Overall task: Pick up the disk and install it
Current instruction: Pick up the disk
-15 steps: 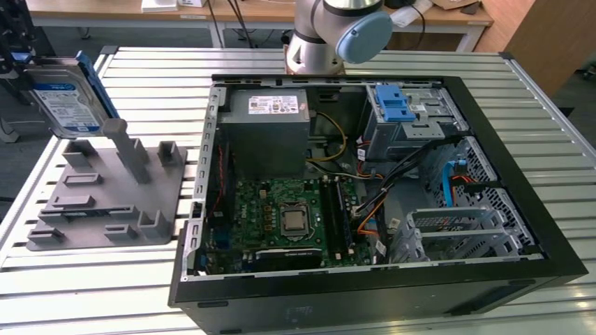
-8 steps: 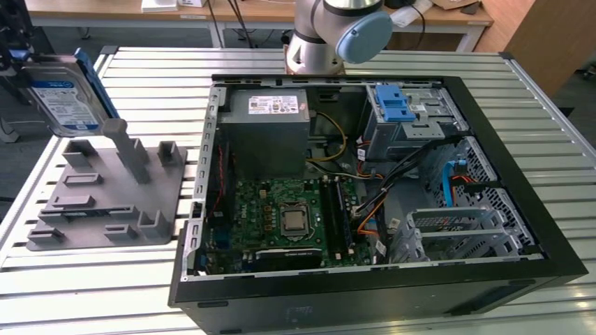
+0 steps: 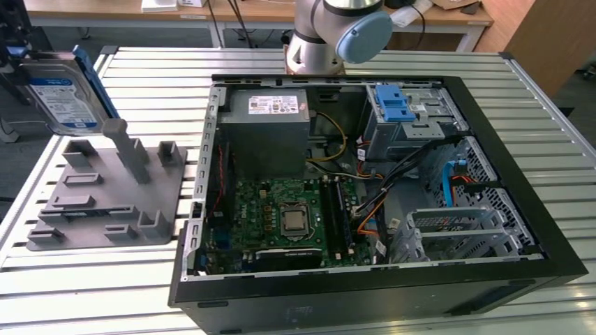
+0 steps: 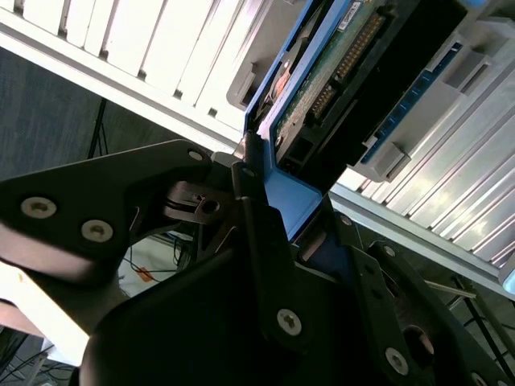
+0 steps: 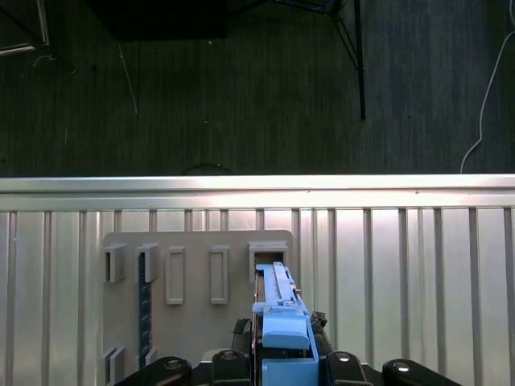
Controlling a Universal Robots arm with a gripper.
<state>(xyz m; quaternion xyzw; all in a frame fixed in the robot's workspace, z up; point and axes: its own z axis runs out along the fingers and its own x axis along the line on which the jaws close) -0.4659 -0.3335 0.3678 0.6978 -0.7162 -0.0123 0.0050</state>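
The disk (image 3: 58, 98) is a silver hard drive with a white-and-blue label and blue side rails. It hangs upright in the air above the grey holder plate (image 3: 102, 199), at the exterior view's left. My gripper (image 3: 13, 61) sits at that view's far left edge, shut on the disk. In the second wrist view the black fingers (image 4: 251, 201) clamp the drive's blue rail (image 4: 286, 201), and its green circuit board (image 4: 330, 76) faces the camera. In the first wrist view the disk (image 5: 278, 310) is edge-on between the gripper (image 5: 278, 366) parts, over the holder plate (image 5: 197, 297).
An open black computer case (image 3: 521, 209) lies on the slatted metal table (image 3: 93, 293), with the motherboard, power supply and cables exposed. A drive cage with a blue latch piece (image 3: 395, 105) sits at its far side. The arm's base (image 3: 322, 42) stands behind the case.
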